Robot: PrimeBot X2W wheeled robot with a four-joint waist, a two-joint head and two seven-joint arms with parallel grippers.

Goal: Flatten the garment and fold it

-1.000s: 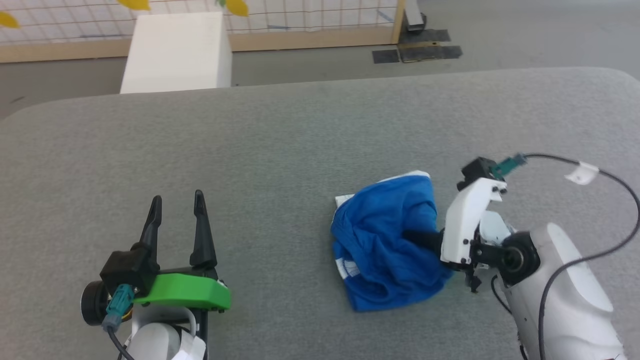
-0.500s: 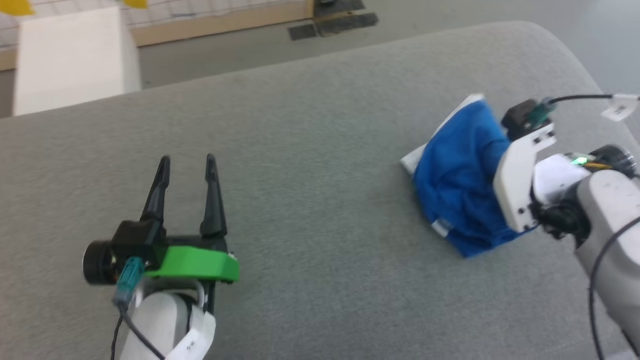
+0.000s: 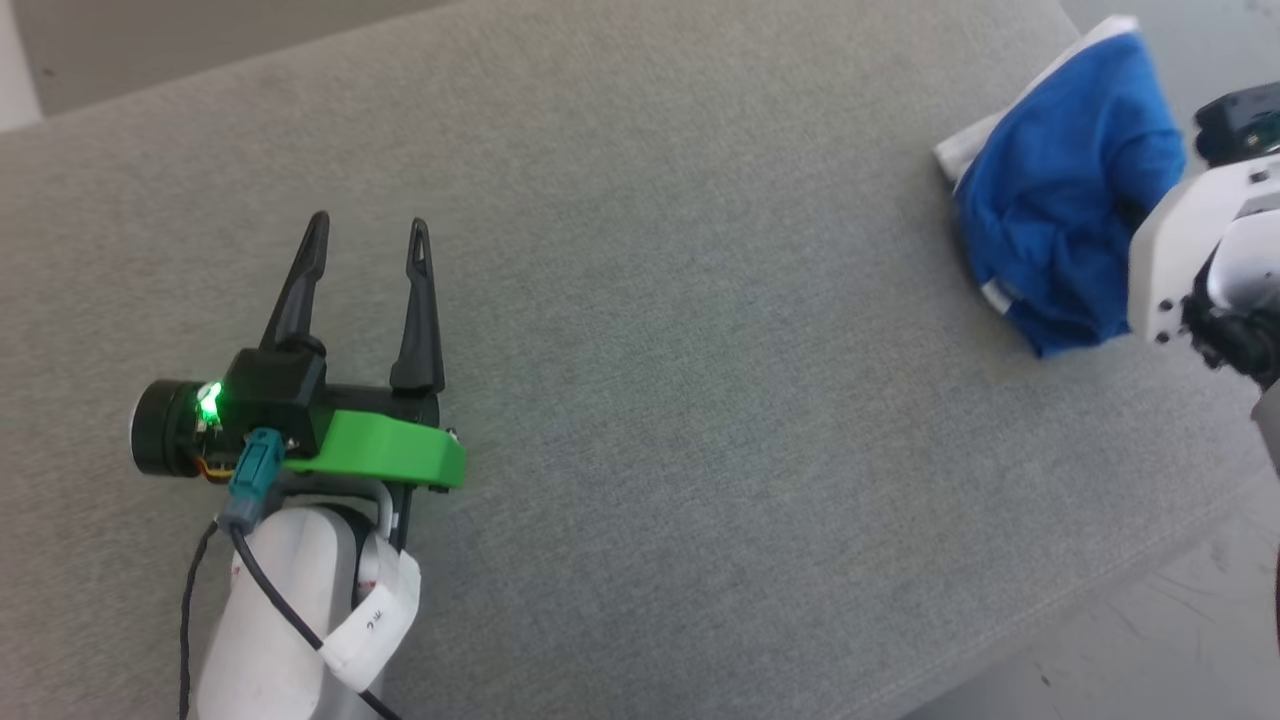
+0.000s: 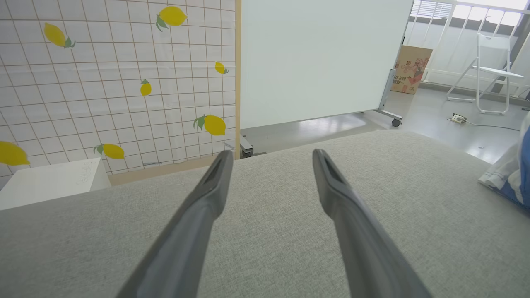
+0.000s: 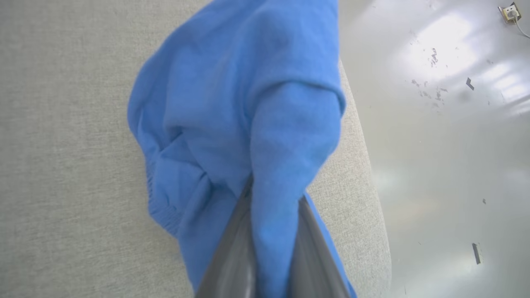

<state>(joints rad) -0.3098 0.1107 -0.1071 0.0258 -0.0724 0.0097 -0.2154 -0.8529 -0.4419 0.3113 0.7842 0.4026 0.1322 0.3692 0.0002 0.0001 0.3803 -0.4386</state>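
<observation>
Big grey fabric-topped desk (image 3: 700, 350) across the head view, and the action is out at its right end. There is the garment (image 3: 1060, 200), a bunched royal-blue heap with a sliver of white peeking out along its far side, sitting close to the desk's rounded edge, glossy floor (image 5: 447, 145) just beyond. The right claw (image 5: 273, 198) is in on it from the right. In the right wrist view both dark fingers (image 5: 232, 248) are pressed near together with a thick fold of blue cloth pinched between them, and the rest of the heap sags onto the desk. Over on the left, well apart from the cloth, the left claw (image 3: 368, 225) hovers above bare fabric, fingers spread wide, nothing between them. A small green light (image 3: 208, 400) glows on its wrist.
</observation>
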